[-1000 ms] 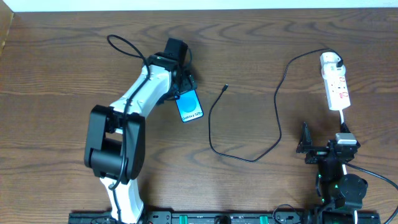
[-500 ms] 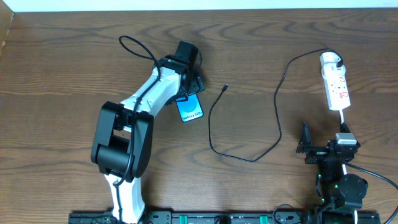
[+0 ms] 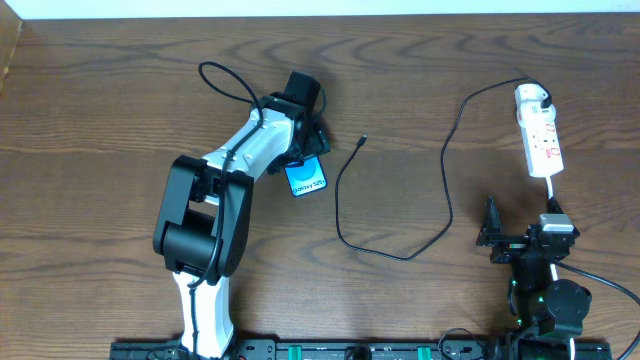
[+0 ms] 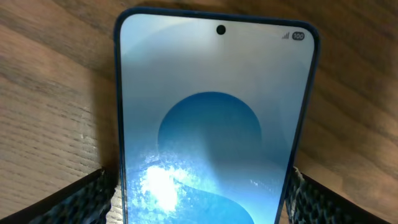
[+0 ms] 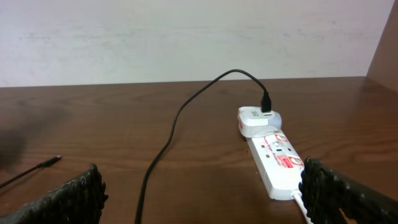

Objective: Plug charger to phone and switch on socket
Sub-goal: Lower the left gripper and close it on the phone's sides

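The phone [image 3: 307,178] lies flat on the table, its blue screen up. My left gripper [image 3: 303,152] is over its far end. In the left wrist view the phone [image 4: 211,118] fills the space between the two black fingers [image 4: 84,200], with a thin strip of wood showing beside the left one; the gripper [image 4: 202,196] is open astride it. The charger cable [image 3: 343,232] loops across the table, its connector tip [image 3: 362,140] lying free right of the phone. Its white plug [image 3: 530,96] sits in the socket [image 3: 543,143]. My right gripper [image 3: 522,236] is open near the front edge, below the socket [image 5: 277,163].
The socket's own white cord [image 3: 553,190] runs down towards the right arm. The left arm's black cable [image 3: 225,80] arcs above the table behind the wrist. A pale wall [image 5: 186,37] stands past the far table edge.
The left arm's elbow has swung to the right and its wrist has shifted slightly right and down over the phone. The right arm, cable and socket have not moved.
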